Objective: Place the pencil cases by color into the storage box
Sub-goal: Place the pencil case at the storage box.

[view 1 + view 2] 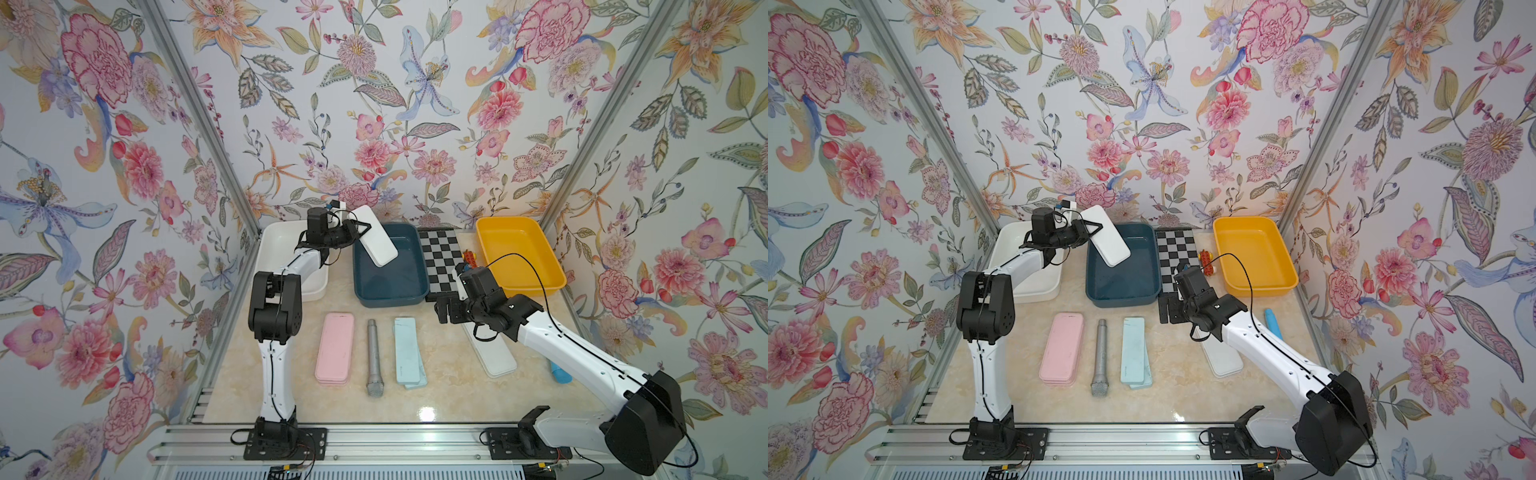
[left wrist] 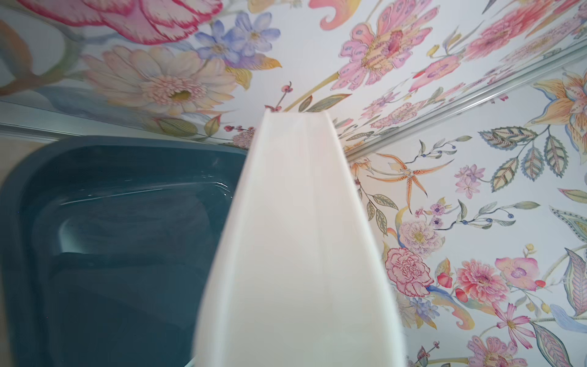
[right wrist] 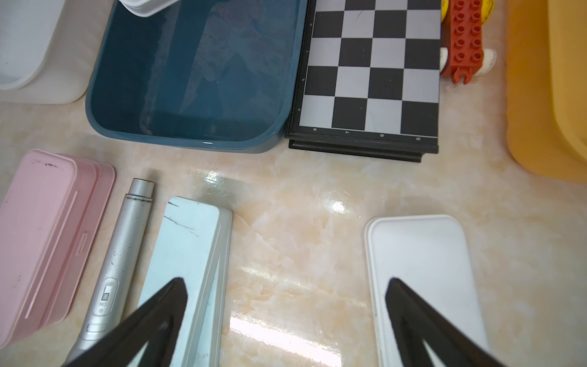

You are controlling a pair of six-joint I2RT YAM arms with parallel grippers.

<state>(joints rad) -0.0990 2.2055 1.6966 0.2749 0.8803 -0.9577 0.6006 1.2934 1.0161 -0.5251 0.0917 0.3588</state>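
Note:
My left gripper (image 1: pixel 360 232) is shut on a white pencil case (image 1: pixel 376 237), tilted in the air over the far left corner of the dark blue storage box (image 1: pixel 390 286). In the left wrist view that case (image 2: pixel 295 238) fills the middle and hides the fingers. Stacked pink cases (image 1: pixel 334 349) and stacked pale blue cases (image 1: pixel 409 353) lie on the table. Another white case (image 1: pixel 492 353) lies partly under the right arm. My right gripper (image 3: pixel 286 282) stands open and empty over bare table between the pale blue cases (image 3: pixel 190 254) and that white case (image 3: pixel 419 254).
A white storage box (image 1: pixel 282 266) stands at the back left and a yellow one (image 1: pixel 519 253) at the back right. A chessboard (image 1: pixel 442 262) and a red toy brick (image 3: pixel 463 38) lie between the boxes. A grey microphone (image 1: pixel 374 357) lies between the stacks, a bright blue tube (image 1: pixel 1273 322) at the right.

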